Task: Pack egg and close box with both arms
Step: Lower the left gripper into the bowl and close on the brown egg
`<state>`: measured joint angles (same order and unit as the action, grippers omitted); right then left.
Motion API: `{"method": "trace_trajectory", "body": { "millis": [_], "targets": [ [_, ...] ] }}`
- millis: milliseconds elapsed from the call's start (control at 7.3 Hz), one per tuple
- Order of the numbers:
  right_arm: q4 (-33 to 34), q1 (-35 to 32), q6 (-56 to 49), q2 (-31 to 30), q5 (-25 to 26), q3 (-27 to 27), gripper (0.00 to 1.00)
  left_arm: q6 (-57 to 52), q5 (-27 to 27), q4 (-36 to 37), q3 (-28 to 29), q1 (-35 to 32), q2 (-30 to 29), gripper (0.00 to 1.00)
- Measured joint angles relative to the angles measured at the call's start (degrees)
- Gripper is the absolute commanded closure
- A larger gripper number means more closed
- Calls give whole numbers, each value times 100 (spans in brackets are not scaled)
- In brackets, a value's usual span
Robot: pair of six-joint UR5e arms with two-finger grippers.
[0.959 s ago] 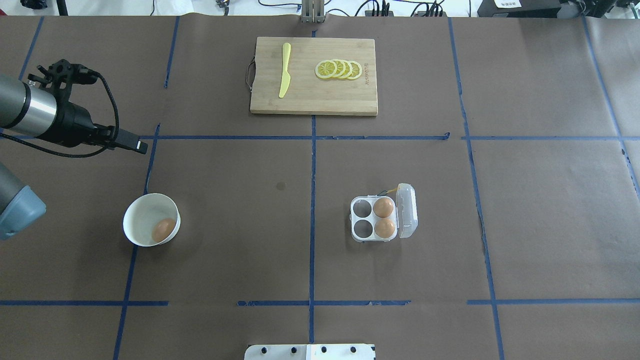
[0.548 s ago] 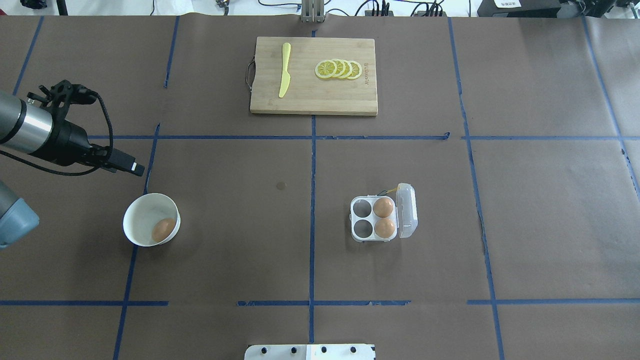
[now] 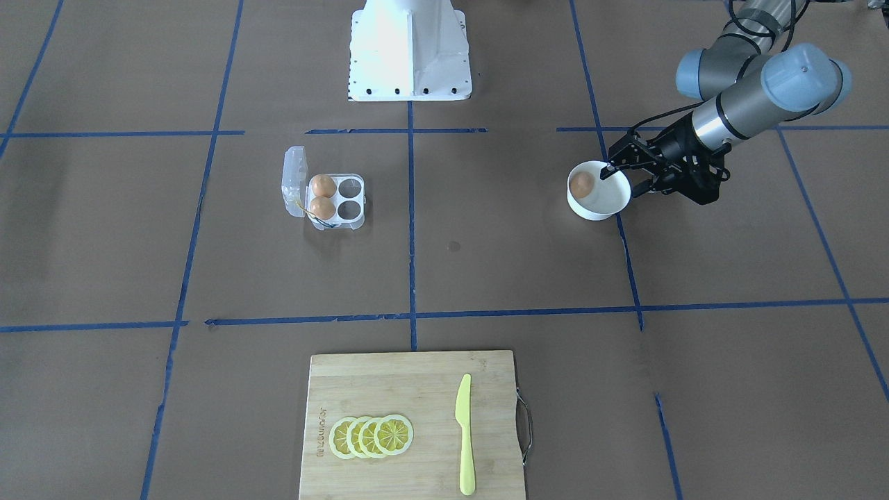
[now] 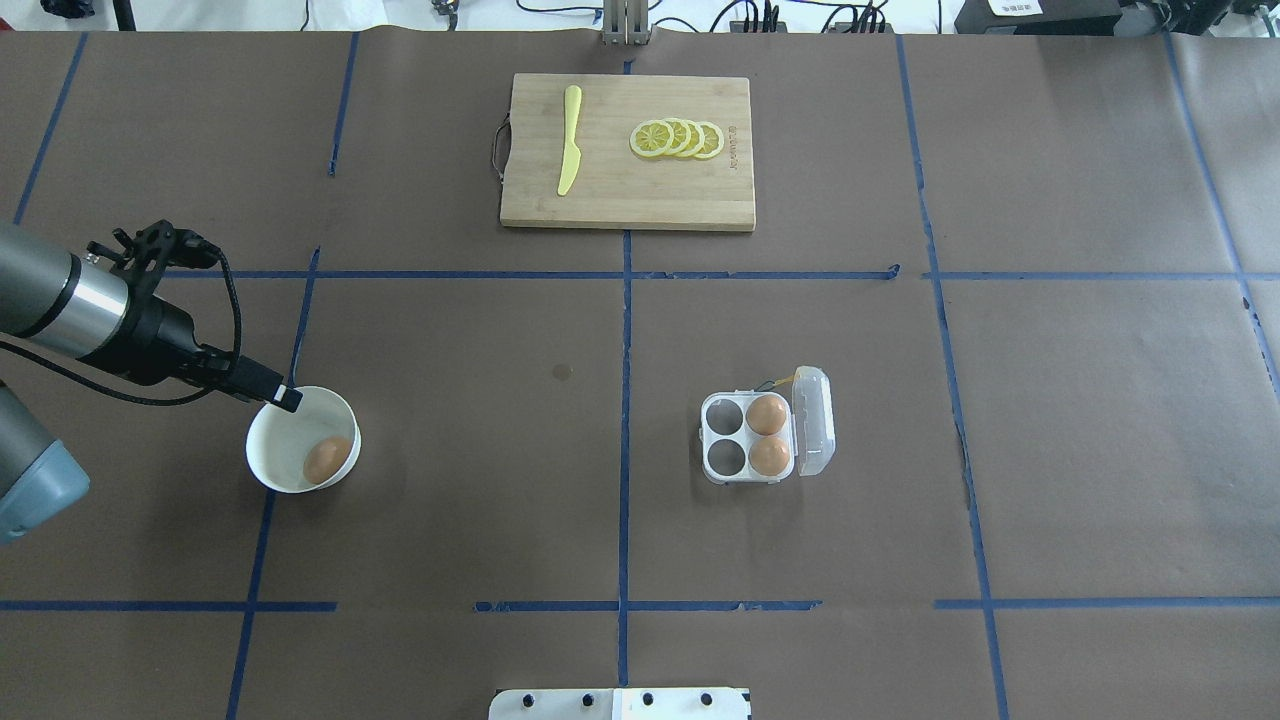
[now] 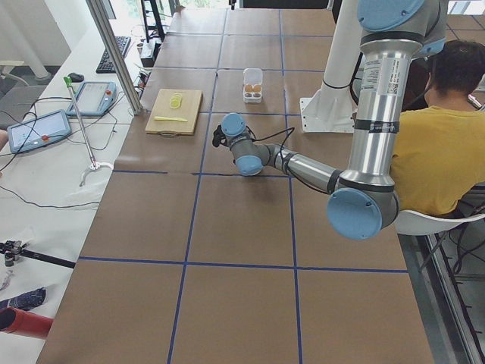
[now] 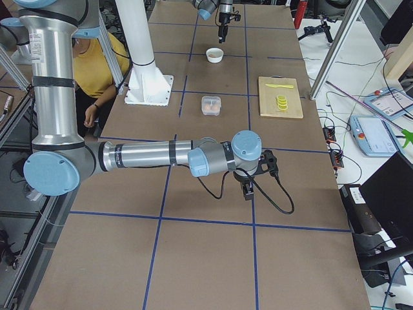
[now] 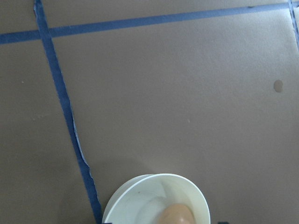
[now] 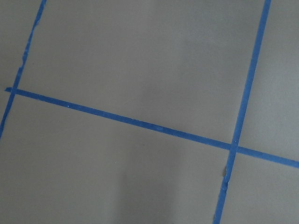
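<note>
Reading clock positions off the overhead view, with 12 o'clock pointing away from the robot: your egg (image 4: pixel 325 458) sits in the white bowl (image 4: pixel 270 455), against the wall at 4 o'clock. Left gripper (image 3: pixel 622 178) is angled in low from 10 o'clock, fingers spread, holding nothing. One fingertip (image 4: pixel 287 401) hangs over the bowl rim at 11 o'clock; you can't tell from these views whether it touches the rim. Left wrist camera shows the bowl and egg cut off at its bottom edge, with brown paper and blue tape above. Box (image 4: pixel 748 437) is well apart from the bowl, at its 3 o'clock, past the centre tape line. Lid (image 4: pixel 815 420) is swung open on the box's 3 o'clock side. Two packed eggs (image 4: pixel 767 414) fill the cells next to the lid, at 1 and 5 o'clock; the cells at 11 and 7 o'clock are empty. Right gripper (image 6: pixel 247 192) shows only in the side view from the robot's right end, pointing down over bare paper near a tape crossing. Spread or pressed together, you can't tell there. Its wrist camera sees only paper and tape. Cutting board (image 4: pixel 620 195) lies at the table's 12 o'clock, with a yellow knife (image 4: pixel 569 140) and lemon slices (image 4: pixel 678 138) on it.
</note>
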<state>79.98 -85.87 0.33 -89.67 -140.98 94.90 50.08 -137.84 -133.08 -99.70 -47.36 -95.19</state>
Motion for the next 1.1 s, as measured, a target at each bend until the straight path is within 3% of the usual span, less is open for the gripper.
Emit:
{"method": "trace_trajectory", "body": {
  "millis": [1096],
  "targets": [
    [0, 2, 3, -59, 2, -17, 0, -24, 112, -7, 396, 473, -203, 31]
  ]
}}
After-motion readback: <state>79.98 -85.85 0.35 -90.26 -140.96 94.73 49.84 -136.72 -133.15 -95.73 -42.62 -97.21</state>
